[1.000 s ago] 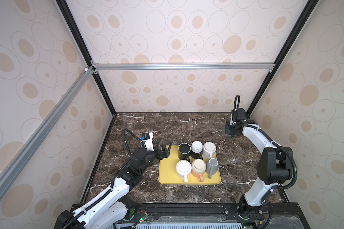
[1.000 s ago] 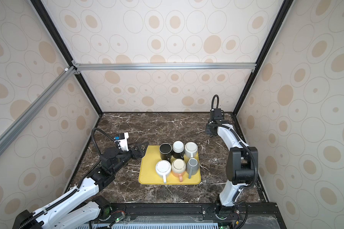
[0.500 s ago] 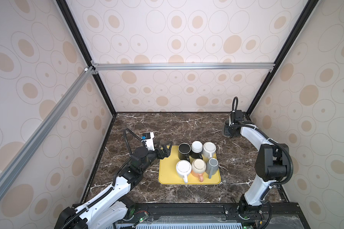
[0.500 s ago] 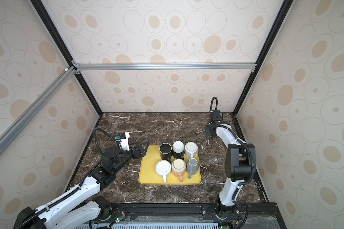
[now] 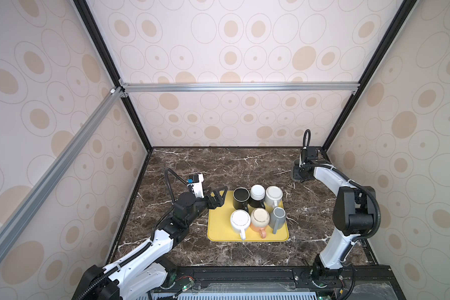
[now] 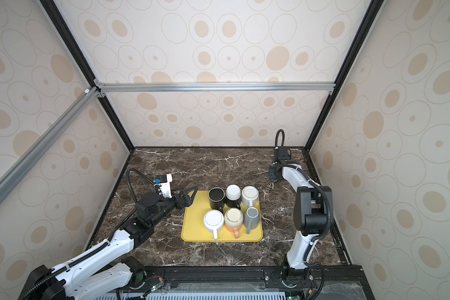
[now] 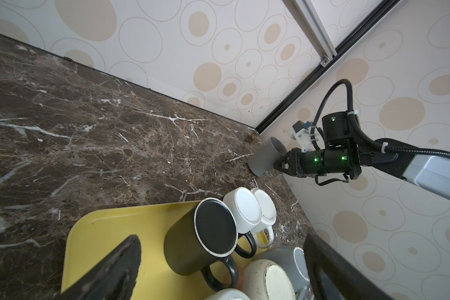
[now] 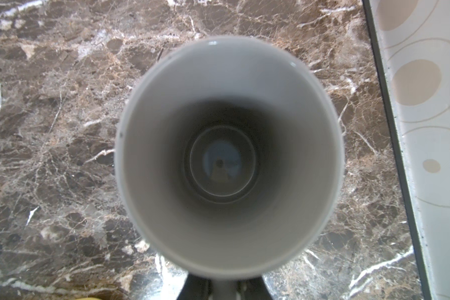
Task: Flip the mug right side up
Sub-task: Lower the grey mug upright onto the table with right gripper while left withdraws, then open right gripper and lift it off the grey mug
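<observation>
A grey mug stands mouth up near the table's back right corner, leaning slightly, its base at or just above the marble. My right gripper is shut on the mug's handle side. The right wrist view looks straight down into the mug's empty inside, with the right gripper at its rim. In both top views the right wrist covers most of the mug. My left gripper hangs open and empty over the left edge of the yellow tray.
Several mugs stand upside down on the yellow tray: a black one, white ones, a beige one and a grey one. The enclosure walls lie close behind the right gripper.
The right wrist has shifted slightly with the grey mug still in its grip. The left arm has shifted slightly to the right, jaws open.
</observation>
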{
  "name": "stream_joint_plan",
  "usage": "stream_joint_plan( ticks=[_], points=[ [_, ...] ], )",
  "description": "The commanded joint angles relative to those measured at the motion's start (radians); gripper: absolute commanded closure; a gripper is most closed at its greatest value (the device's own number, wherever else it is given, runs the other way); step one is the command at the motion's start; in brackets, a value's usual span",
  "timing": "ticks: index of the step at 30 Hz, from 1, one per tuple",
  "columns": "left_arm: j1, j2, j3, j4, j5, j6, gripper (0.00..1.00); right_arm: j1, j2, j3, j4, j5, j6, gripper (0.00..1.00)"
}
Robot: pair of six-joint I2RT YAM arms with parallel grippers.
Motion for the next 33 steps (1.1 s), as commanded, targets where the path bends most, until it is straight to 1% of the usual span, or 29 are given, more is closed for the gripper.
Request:
stream_joint_plan(
  ticks=[1, 12, 17, 20, 22, 23, 26, 30, 33],
  points=[
    [-0.007, 0.010, 0.002, 0.047, 0.019, -0.014, 0.02, -0.005, -0.012, -0.011, 0.083, -0.001, -0.009, 1.00],
    [-0.015, 0.019, 0.012, 0.039, 0.012, -0.002, 0.01, -0.005, -0.035, -0.037, 0.082, 0.020, -0.004, 1.00],
    [-0.018, 0.020, 0.011, 0.038, 0.007, -0.001, 0.01, -0.005, -0.044, -0.041, 0.077, 0.042, -0.003, 0.95],
    [-0.017, 0.017, 0.008, 0.035, 0.006, 0.000, 0.00, -0.005, -0.050, -0.045, 0.070, 0.040, -0.001, 0.88],
    [-0.018, 0.017, 0.007, 0.035, 0.003, 0.000, 0.00, -0.005, -0.058, -0.053, 0.073, 0.038, 0.005, 0.78],
    [-0.017, 0.018, 0.007, 0.035, 0.002, 0.000, 0.00, -0.005, -0.062, -0.059, 0.076, 0.036, 0.008, 0.76],
    [-0.018, 0.022, 0.008, 0.035, 0.003, 0.004, 0.00, -0.005, -0.072, -0.065, 0.070, 0.031, 0.013, 0.72],
    [-0.018, 0.028, 0.017, 0.026, 0.001, 0.017, 0.00, -0.005, -0.101, -0.077, 0.066, 0.024, 0.019, 0.71],
    [-0.019, 0.030, 0.059, -0.054, -0.041, 0.059, 0.00, -0.004, -0.140, -0.073, 0.040, 0.053, 0.028, 0.71]
  ],
)
